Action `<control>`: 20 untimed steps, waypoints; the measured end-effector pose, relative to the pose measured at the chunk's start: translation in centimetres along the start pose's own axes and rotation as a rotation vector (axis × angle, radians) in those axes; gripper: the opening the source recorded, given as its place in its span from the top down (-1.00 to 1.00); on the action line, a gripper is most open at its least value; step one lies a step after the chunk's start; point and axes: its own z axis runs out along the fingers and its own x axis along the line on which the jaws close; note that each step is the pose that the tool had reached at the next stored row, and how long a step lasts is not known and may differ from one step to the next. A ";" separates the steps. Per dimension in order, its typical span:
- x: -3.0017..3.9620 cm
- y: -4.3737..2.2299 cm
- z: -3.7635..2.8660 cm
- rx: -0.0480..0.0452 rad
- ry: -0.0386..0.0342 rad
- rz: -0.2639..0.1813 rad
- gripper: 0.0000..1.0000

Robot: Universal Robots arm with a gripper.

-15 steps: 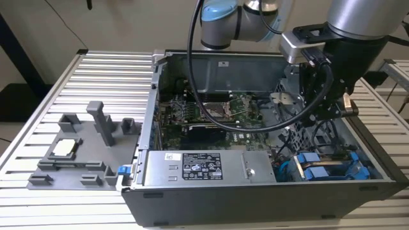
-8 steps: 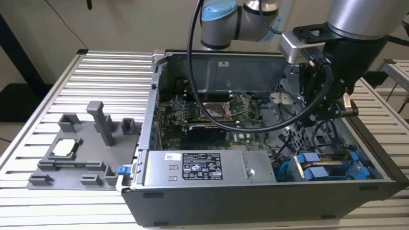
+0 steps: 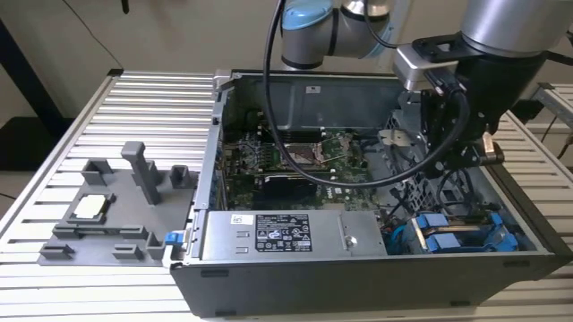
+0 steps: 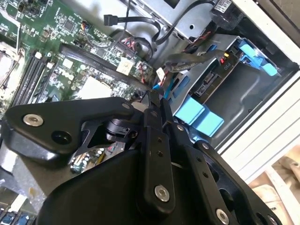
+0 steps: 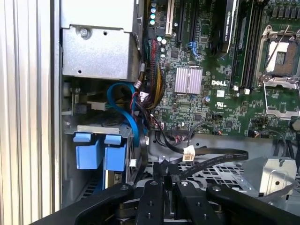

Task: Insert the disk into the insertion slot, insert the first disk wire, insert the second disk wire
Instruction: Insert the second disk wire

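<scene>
The disk [image 4: 243,91] lies in the insertion slot [image 3: 501,243] at the case's front corner on the exterior view's right. Its bright blue carrier [image 4: 257,55] and the blue tabs [image 5: 101,153] show around it. My gripper [image 5: 164,180] hangs inside the case just behind that bay, above the perforated metal cage [image 5: 220,171]. Its fingers [image 4: 154,117] are shut on the end of a black wire [image 5: 211,161], which runs off across the cage. In the exterior view the gripper [image 3: 450,144] reaches down beside the motherboard.
A grey labelled power-supply box [image 3: 286,235] fills the case's front. The green motherboard [image 3: 296,161] lies in the middle. Loose black and blue cables [image 5: 136,117] hang near the bay. A grey fixture with upright holders [image 3: 117,201] stands on the ribbed table [image 3: 143,100].
</scene>
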 end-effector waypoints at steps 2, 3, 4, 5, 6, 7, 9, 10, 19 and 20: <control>0.44 -0.13 0.02 -0.0021 -0.0003 0.000 0.68; 0.76 -0.21 0.03 -0.0038 -0.0005 0.000 0.68; 1.10 -0.28 0.03 -0.0055 -0.0005 0.000 0.68; 1.45 -0.36 0.04 -0.0074 -0.0007 0.000 0.68; 1.81 -0.44 0.05 -0.0092 -0.0009 0.000 0.68; 2.20 -0.52 0.06 -0.0112 -0.0012 0.000 0.68; 2.88 -0.66 0.07 -0.0149 -0.0014 0.000 0.68; 3.25 -0.73 0.08 -0.0169 -0.0016 0.000 0.68; 4.89 -1.08 0.13 -0.0246 -0.0494 0.004 0.68; 4.91 -1.09 0.13 -0.0233 -0.0676 0.005 0.68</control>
